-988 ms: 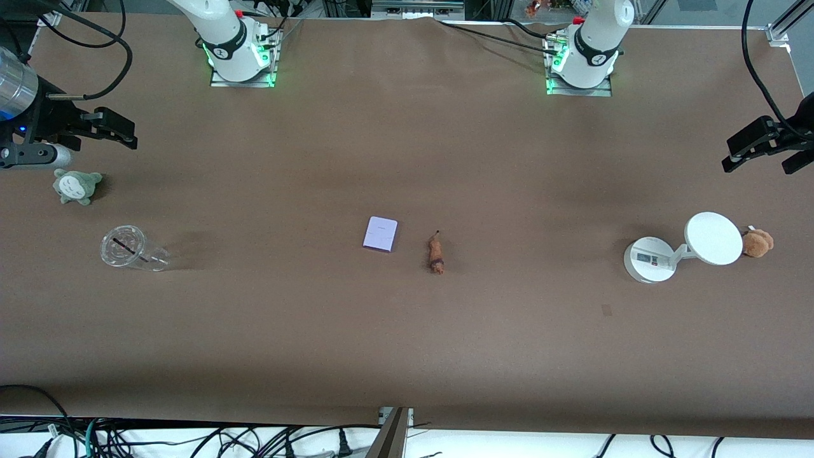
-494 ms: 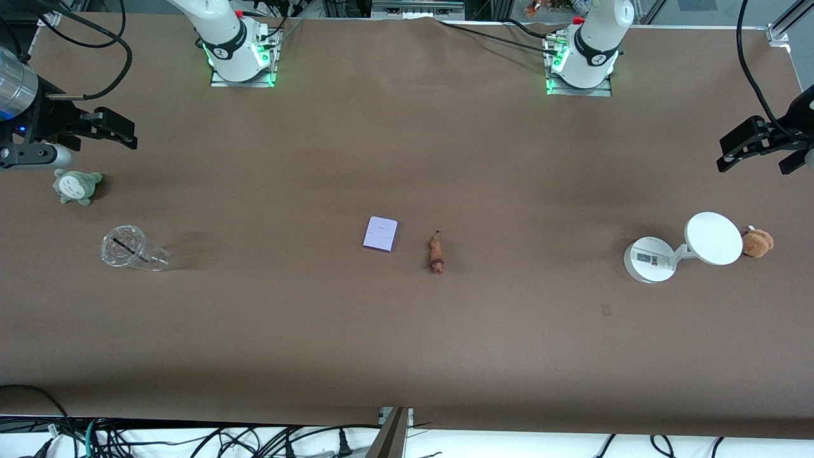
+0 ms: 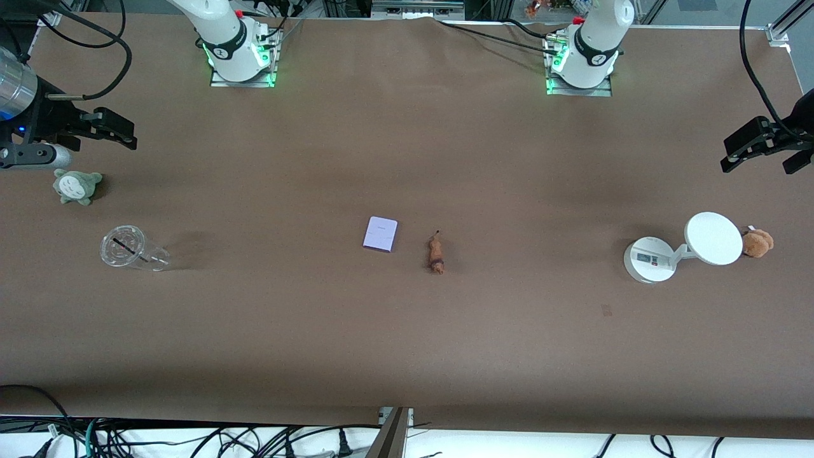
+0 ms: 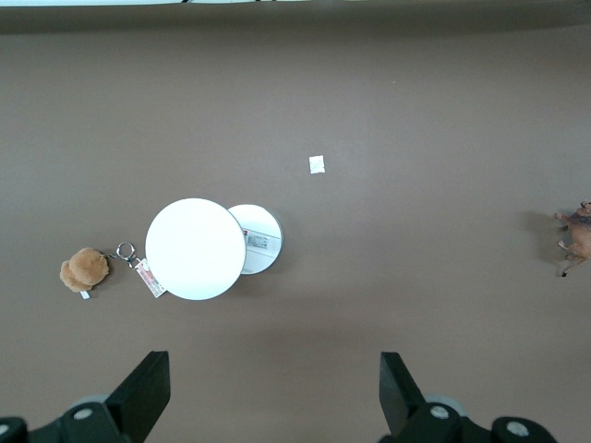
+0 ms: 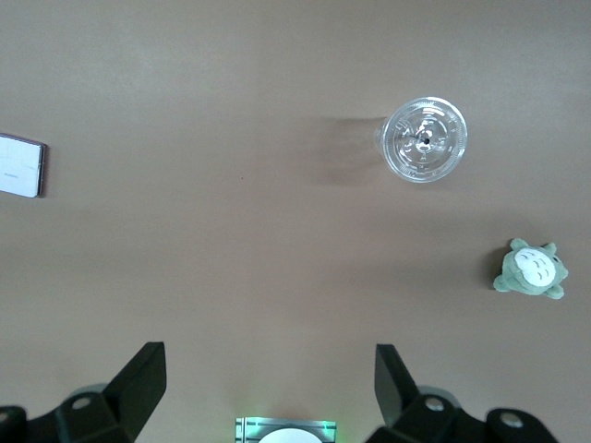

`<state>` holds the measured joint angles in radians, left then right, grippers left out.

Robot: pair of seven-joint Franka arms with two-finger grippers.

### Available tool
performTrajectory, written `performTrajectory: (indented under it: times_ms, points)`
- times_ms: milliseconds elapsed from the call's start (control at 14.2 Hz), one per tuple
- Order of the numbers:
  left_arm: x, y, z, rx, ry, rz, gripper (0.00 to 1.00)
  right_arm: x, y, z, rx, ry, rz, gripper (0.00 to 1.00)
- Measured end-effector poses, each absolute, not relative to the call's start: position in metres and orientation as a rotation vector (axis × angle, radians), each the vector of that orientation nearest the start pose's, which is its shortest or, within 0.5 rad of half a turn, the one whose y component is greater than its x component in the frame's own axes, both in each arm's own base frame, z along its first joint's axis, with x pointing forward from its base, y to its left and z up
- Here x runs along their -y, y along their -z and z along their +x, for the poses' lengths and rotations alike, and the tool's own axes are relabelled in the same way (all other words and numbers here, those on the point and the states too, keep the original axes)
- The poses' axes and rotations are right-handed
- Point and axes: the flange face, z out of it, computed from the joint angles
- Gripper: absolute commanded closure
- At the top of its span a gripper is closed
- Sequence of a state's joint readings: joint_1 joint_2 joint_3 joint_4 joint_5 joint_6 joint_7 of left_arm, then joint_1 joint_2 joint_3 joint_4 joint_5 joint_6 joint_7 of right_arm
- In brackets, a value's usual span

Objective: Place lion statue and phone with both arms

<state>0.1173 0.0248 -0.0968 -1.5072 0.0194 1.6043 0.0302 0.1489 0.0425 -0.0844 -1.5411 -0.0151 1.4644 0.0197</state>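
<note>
— While both claws hang spread and empty, where do they stand?
— Left claw (image 3: 763, 149) over the bench (image 3: 407, 331) edge above the white two-disc device (image 3: 683, 249); right claw (image 3: 111, 129) over the green plush (image 3: 76, 186) end.
— And the task's things?
— Phone (image 3: 380, 234) and lion statue (image 3: 436, 252) lie side by side mid-bench, apart, untouched.
— Step in hand?
— Seemingly the approach; each arm must reach inward and descend.

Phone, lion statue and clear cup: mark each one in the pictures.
phone (image 3: 380, 234), front view, middle of its flat lavender face.
lion statue (image 3: 436, 252), front view, mid-body.
clear cup (image 3: 123, 246), front view, centre of its round lid.
</note>
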Motion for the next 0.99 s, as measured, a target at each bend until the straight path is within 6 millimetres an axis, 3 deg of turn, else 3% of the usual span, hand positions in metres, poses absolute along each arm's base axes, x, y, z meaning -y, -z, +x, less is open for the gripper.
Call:
performTrajectory:
  times_ms: [988]
  points:
    - [-0.0111,-0.6429,0.5635,-0.024,0.076,-3.123,0.0,-0.0399,-0.6059,0.5545,0.083,-0.186,-3.159,0.0]
